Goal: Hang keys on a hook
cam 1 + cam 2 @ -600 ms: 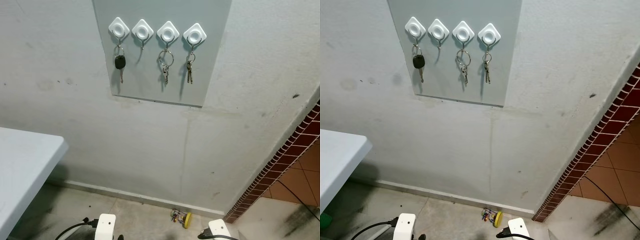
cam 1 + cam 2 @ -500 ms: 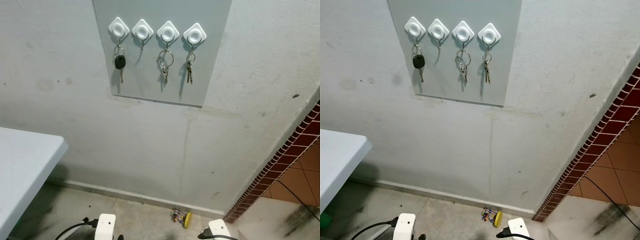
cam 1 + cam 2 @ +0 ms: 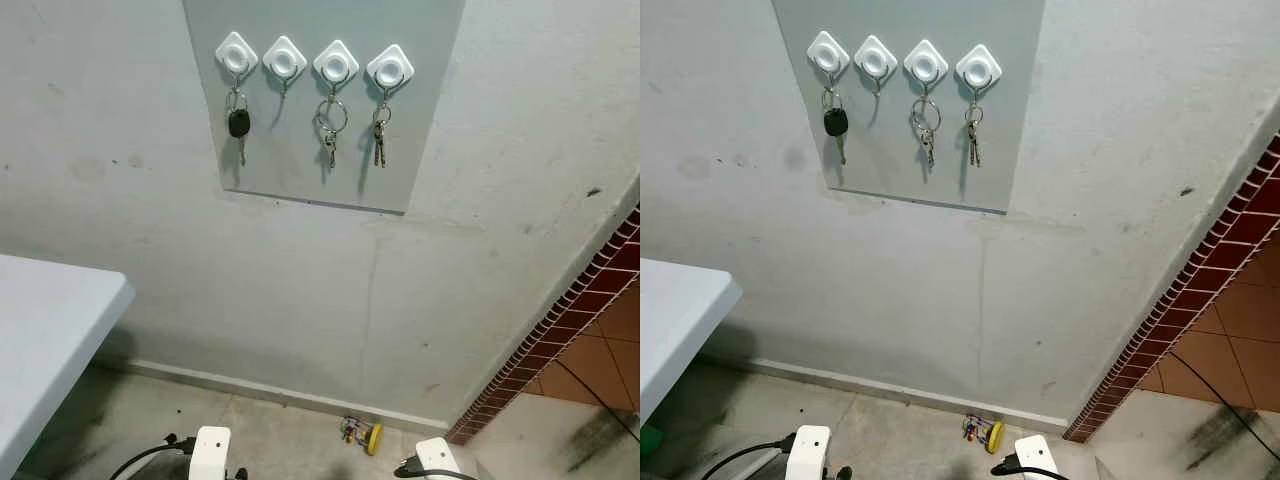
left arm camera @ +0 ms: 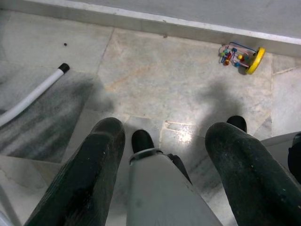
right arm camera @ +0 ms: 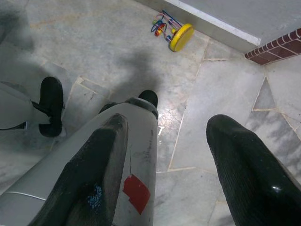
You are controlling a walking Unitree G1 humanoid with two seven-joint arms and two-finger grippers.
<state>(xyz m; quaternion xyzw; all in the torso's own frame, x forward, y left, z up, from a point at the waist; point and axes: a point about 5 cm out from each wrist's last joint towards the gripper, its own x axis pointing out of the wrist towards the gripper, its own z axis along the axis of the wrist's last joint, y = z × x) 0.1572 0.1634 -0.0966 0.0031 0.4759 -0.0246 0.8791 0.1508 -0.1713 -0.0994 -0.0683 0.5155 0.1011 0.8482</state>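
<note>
Honestly this looks close to wrapped up: the grey board [image 3: 325, 100] on the wall has four white hooks, and three already carry keys: the black-fob key [image 3: 239, 124], the ring bunch [image 3: 330, 128] and the small pair [image 3: 379, 140]. The second hook [image 3: 284, 63] is bare. So if there's a set left to hang, that's the obvious target, and I'd guess the trick is bringing the ring in just above the prong and lowering it on, without bumping the neighbours either side.

Thing is, neither arm has anything. The left gripper [image 4: 171, 165] hangs low with its jaws wide apart, nothing between them, just floor tiles and the robot's own leg beneath. The right gripper [image 5: 174, 169] is the same, jaws spread and empty. A little yellow toy [image 5: 174, 32] lies on the floor by the skirting, well ahead of both. The bench [image 3: 45, 340] sits off beside the left jaws.
</note>
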